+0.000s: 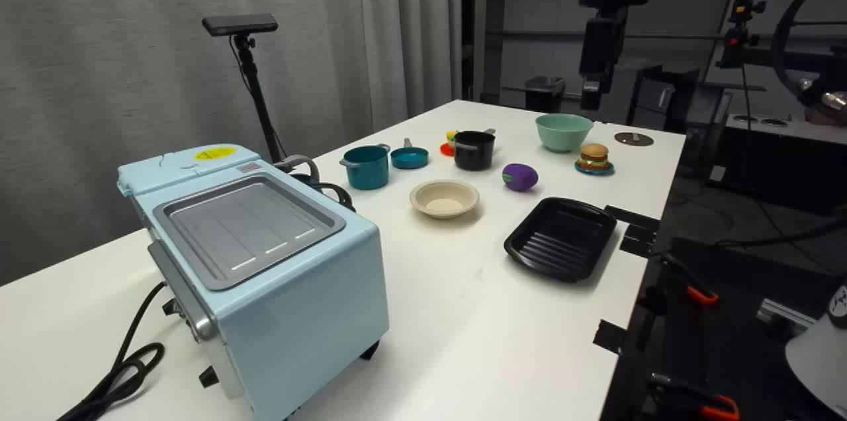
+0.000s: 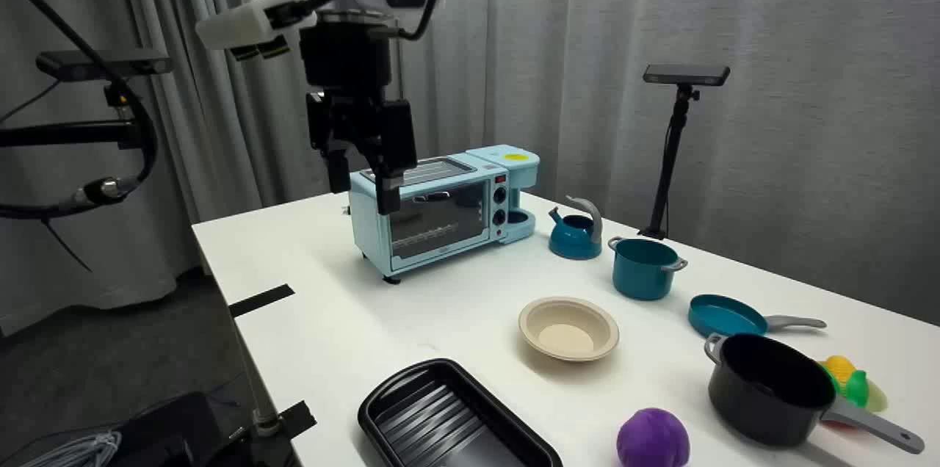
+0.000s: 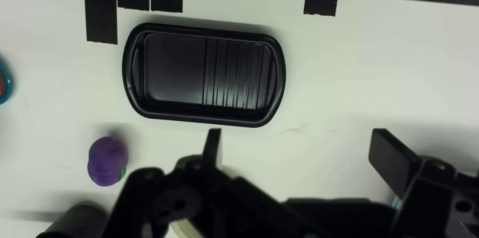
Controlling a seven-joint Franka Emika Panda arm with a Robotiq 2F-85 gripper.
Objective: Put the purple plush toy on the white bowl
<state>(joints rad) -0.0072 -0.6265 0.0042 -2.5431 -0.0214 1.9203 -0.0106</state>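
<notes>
Hangs high over the table [image 1: 463, 315] with a widely spread claw [image 3: 299, 150], pinching nothing, and with both fingers [image 3: 393, 161] plain to see in the wrist view. Seems to be at the outset of the task, before any grasp.

Find the purple plush toy [image 3: 107, 161] resting directly on the table, near the black tray [image 3: 174, 69], the black pot [image 3: 80, 221] and the white bowl [image 2: 569, 338], but touching none of them. Lies off toward the left edge of the wrist view, outside the gap between the fingers, past the finger on that side and well apart from it. Runs slightly longer up and down that view, crossing the line of closing almost squarely; should therefore need little or no turn of the wrist to pinch across the shorter width. With a single arm, calls for sideways travel over the table, then a descent astride the toy.

Note the white bowl, partly hidden behind the claw in the wrist view and nearer to it sideways than the toy: probably means going out past it and back. Could brush the black pot, a little below the toy there, with a misjudged descent. May also set the toy rolling at an uneven touch.
</notes>
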